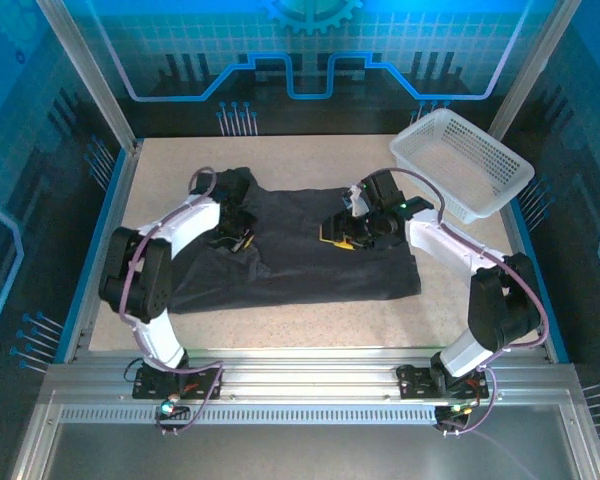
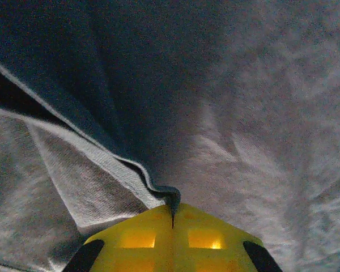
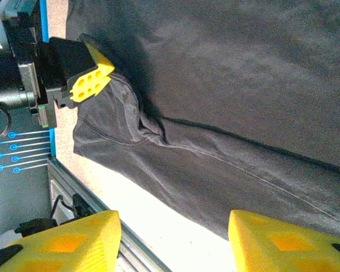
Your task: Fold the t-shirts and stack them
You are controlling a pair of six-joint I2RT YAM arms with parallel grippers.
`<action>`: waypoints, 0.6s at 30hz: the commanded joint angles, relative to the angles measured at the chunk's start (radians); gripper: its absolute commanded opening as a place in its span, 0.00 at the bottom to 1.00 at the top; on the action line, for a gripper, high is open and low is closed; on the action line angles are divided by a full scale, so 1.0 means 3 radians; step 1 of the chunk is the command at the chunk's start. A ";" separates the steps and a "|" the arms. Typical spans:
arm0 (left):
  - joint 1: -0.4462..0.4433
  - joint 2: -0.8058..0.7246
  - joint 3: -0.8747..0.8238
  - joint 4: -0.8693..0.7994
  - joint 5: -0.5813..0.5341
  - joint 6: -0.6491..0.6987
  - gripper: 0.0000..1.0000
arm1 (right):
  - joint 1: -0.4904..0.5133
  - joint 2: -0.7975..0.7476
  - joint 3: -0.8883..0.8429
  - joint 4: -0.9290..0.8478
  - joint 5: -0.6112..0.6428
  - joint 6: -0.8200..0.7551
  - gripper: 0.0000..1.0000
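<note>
A dark charcoal t-shirt [image 1: 300, 255] lies spread across the middle of the table. My left gripper [image 1: 238, 238] moves just above its left part. In the left wrist view the yellow fingers [image 2: 136, 238] are pressed together, and a folded hem of the t-shirt [image 2: 158, 190] is pinched at the tips of the left gripper [image 2: 173, 207]. My right gripper [image 1: 342, 232] hovers over the shirt's middle. Its yellow fingers [image 3: 68, 243] stand wide apart with nothing between them, above the t-shirt [image 3: 226, 113]. The right wrist view also catches the left gripper [image 3: 90, 85] at a bunched corner of the fabric.
A white lattice basket [image 1: 460, 165] stands tilted at the back right corner. Bare speckled tabletop [image 1: 310, 325] runs along the front of the shirt up to the metal rail [image 1: 310, 375]. Blue-edged walls enclose both sides.
</note>
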 commanded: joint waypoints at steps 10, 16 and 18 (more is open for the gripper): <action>-0.0267 0.0524 0.0629 -0.0580 -0.0165 0.1081 0.00 | -0.0058 -0.0181 -0.0195 0.0001 0.0014 0.0080 0.53; -0.0303 0.0591 0.0667 -0.0361 -0.0109 0.1287 0.02 | -0.0058 -0.0215 -0.0273 -0.0015 0.0043 0.0109 0.53; -0.0301 0.0653 0.0715 -0.0362 -0.0107 0.1333 0.12 | -0.0058 -0.0223 -0.0304 -0.0025 0.0061 0.0125 0.53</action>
